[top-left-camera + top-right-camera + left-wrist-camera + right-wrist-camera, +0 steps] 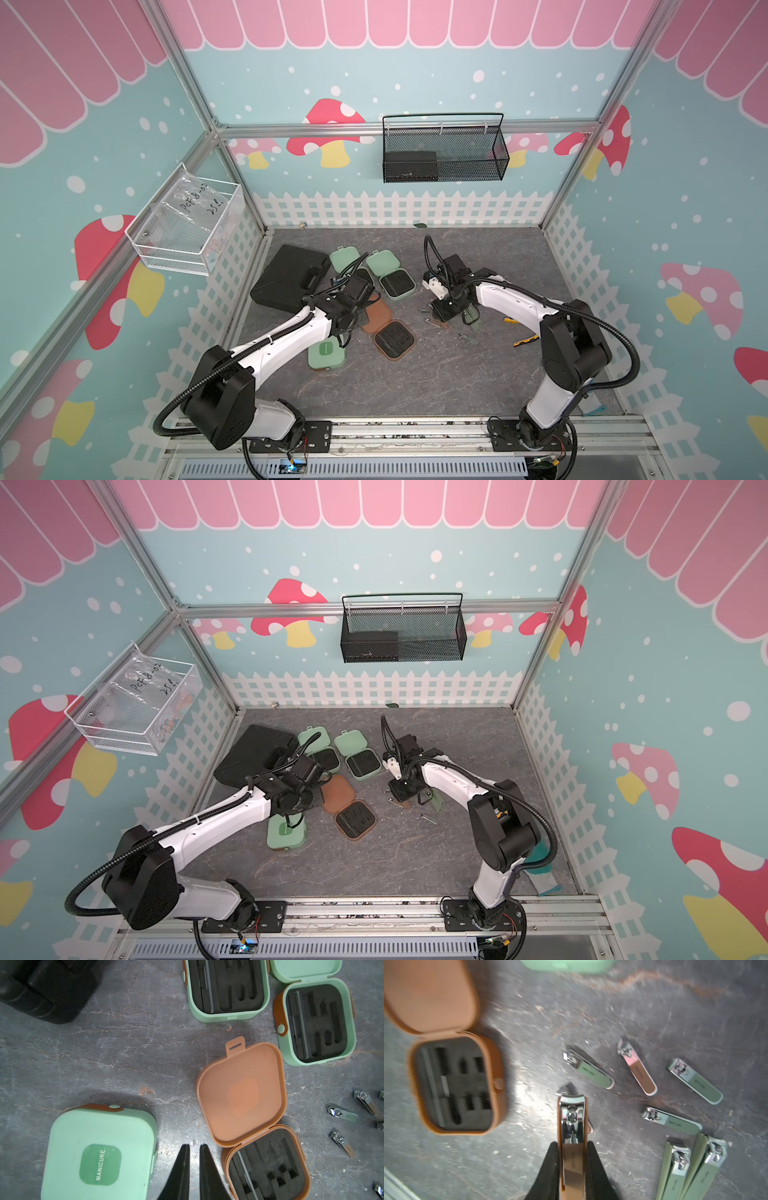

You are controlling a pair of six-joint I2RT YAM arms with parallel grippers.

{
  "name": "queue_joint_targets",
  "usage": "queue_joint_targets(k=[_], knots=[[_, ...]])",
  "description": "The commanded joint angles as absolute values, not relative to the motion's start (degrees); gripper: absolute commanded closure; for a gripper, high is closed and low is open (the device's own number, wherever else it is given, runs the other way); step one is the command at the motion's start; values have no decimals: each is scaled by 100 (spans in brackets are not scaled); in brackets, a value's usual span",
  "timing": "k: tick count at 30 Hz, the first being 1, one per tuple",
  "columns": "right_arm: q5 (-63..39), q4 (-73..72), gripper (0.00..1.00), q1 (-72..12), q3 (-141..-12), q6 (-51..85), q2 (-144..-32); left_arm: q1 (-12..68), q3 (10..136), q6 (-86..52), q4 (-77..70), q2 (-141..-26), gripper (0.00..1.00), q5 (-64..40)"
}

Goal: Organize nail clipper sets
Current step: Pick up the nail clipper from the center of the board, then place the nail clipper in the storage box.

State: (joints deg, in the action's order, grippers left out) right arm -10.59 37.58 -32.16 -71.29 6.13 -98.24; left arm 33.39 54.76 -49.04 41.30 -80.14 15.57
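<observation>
Now, big black case (286, 282) sits left, beside mint cases (382, 262) and the open brown case (241, 1093). Loose clippers (637, 1068) scatter by the right pincer (572, 1145), which is clamped on a brown clipper (572, 1118). Left pincer (194, 1147) is nearly closed and empty over the grey desk (415, 386), mushroom walls (328, 124) around.

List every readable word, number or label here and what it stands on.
"MANICURE": green patch on the closed mint green case.
"8-02" and "25": handwriting on the plastic bag in the white wire basket; remaining characters unclear.
Print on the loose clippers: too blurred to read.
White mark on the black box in the black mesh basket: too small.
</observation>
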Motion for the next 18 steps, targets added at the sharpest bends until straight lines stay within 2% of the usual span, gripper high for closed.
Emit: queue_joint_targets(k=[1, 6, 18], knots=[[-1310, 3860, 100, -3749, -7339, 969, -9824, 3287, 5338, -4922, 4105, -7842, 85, 1537], [-1388, 3661, 100, -4424, -7655, 1418, -10356, 3252, 5222, -4949, 4056, -7705, 85, 1450], [-1566, 3209, 100, -4992, -8055, 2152, -11362, 3017, 4879, -4949, 4052, -7281, 85, 1374]])
